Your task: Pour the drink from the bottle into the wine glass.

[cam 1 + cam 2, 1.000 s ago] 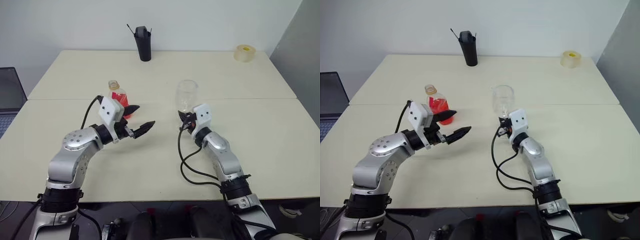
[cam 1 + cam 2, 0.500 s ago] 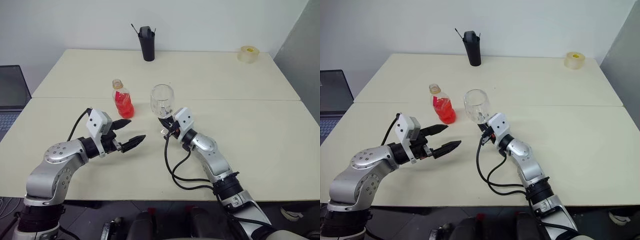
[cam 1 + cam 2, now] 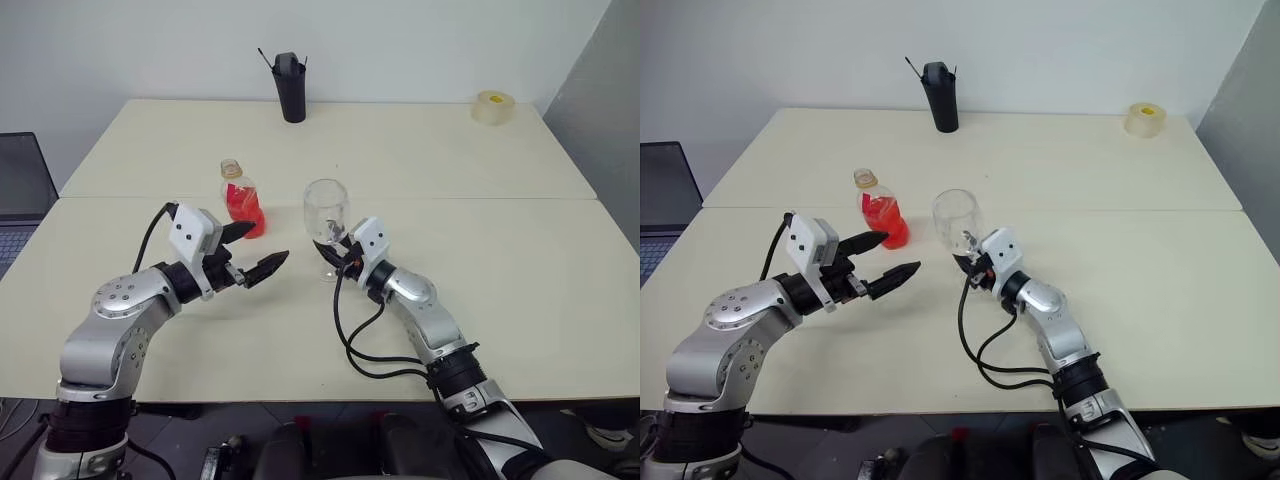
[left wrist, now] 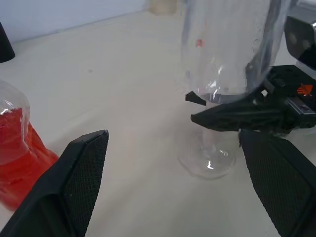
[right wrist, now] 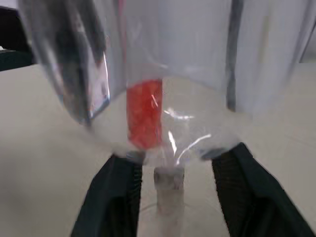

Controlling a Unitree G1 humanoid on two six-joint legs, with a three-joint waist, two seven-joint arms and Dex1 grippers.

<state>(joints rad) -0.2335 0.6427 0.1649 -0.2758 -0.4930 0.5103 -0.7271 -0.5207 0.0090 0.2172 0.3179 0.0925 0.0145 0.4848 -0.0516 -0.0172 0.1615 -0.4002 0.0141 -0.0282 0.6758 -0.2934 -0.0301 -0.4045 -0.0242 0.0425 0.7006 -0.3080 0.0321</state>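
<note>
Carried leftward, the wine glass now stands beside the bottle, the right gripper spread off its stem, the left gripper wide open, likely for the bottle

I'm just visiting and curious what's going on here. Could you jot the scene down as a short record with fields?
Table: pale, two tops pushed together
Bottle: upright, uncapped, partly full of red drink
Wine glass: upright on its foot, empty, beside the bottle
Left tool: open, hovering near the bottle, holding nothing
Right tool: at the glass's stem, fingers either side with gaps showing
Black cup: far edge
Tape roll: far right corner
Pouring: not begun
</note>
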